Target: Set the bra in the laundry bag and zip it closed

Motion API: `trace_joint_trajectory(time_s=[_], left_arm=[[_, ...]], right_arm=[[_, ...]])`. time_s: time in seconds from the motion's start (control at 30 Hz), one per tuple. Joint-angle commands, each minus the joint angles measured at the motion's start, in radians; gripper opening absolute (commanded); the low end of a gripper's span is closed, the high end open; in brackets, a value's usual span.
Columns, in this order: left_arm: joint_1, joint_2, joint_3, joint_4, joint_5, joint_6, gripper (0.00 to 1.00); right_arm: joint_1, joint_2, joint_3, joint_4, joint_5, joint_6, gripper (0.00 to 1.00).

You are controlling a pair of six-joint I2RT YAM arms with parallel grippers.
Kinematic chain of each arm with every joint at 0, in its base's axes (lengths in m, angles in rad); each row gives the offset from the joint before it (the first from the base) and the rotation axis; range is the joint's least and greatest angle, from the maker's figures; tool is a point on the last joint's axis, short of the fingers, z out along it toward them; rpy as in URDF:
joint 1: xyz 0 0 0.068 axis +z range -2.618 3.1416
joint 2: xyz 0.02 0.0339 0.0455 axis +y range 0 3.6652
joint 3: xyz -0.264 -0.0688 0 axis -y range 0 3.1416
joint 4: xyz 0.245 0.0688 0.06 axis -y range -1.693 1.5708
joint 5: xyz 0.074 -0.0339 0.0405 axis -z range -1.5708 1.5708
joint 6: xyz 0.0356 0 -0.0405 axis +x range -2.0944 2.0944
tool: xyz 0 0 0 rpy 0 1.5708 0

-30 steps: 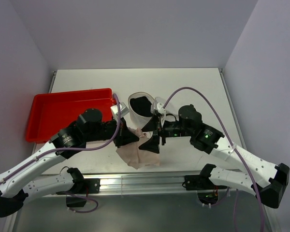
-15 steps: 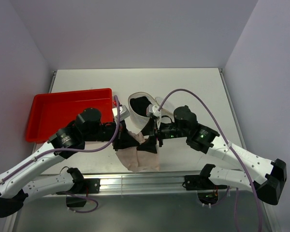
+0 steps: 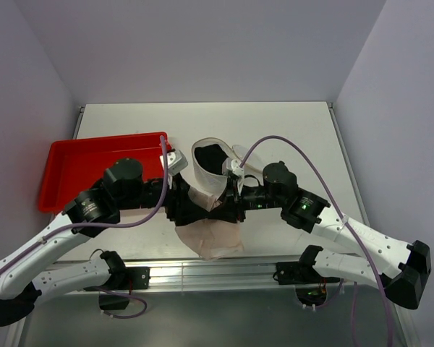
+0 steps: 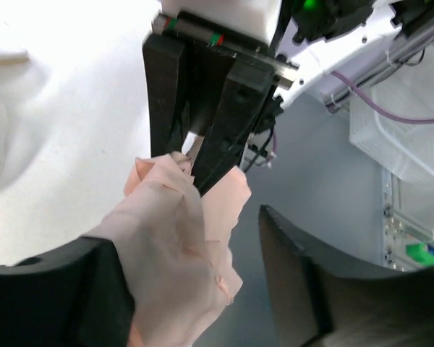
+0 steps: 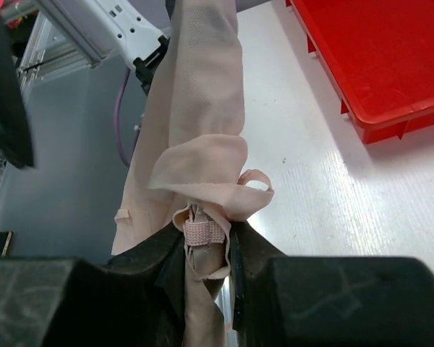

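The bra (image 3: 211, 237) is pale pink fabric that hangs between the two grippers and trails above the table near the front edge. My right gripper (image 5: 206, 242) is shut on a bunched fold of the bra (image 5: 202, 108), with a woven strap piece between its pads. My left gripper (image 4: 192, 246) stands open; the bra (image 4: 177, 246) rests against its left finger (image 4: 58, 296), while the other finger stands apart. In the top view the left gripper (image 3: 184, 208) and right gripper (image 3: 228, 206) face each other closely. Just behind them sits the laundry bag (image 3: 208, 173), open, with a dark inside.
A red tray (image 3: 94, 170) lies at the left of the white table (image 3: 289, 130), and it also shows as the red tray (image 5: 376, 58) in the right wrist view. The table's metal front rail (image 3: 217, 273) runs just below the hanging fabric.
My right gripper shut on the bra. My left gripper, shut on the bra before, has opened. The fabric now hangs from the right gripper.
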Motion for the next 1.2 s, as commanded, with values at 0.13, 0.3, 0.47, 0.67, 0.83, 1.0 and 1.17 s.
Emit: trace_joint_trajectory(time_s=[0.13, 0.3, 0.47, 0.67, 0.83, 1.0, 1.17], left_arm=[[0.000, -0.089, 0.121, -0.050, -0.185, 0.037, 0.76], [0.000, -0.143, 0.126, -0.048, -0.435, -0.003, 0.71], [0.002, -0.091, 0.080, -0.052, -0.689, -0.107, 0.60], [0.043, 0.010, -0.014, 0.043, -0.854, -0.216, 0.55], [0.121, 0.099, -0.081, 0.155, -0.826, -0.261, 0.56], [0.183, 0.214, -0.114, 0.277, -0.779, -0.284, 0.61], [0.226, 0.320, -0.140, 0.386, -0.696, -0.307, 0.59]], right_arm=[[-0.004, -0.017, 0.008, 0.041, 0.091, 0.048, 0.19], [-0.087, -0.024, -0.001, 0.109, 0.109, 0.125, 0.09], [-0.171, -0.050, 0.025, 0.130, 0.246, 0.200, 0.06], [-0.245, -0.044, 0.053, 0.213, 0.435, 0.261, 0.00], [-0.274, -0.006, 0.079, 0.297, 0.610, 0.272, 0.00], [-0.314, 0.078, 0.123, 0.371, 0.633, 0.277, 0.00], [-0.325, 0.176, 0.117, 0.503, 0.647, 0.241, 0.00]])
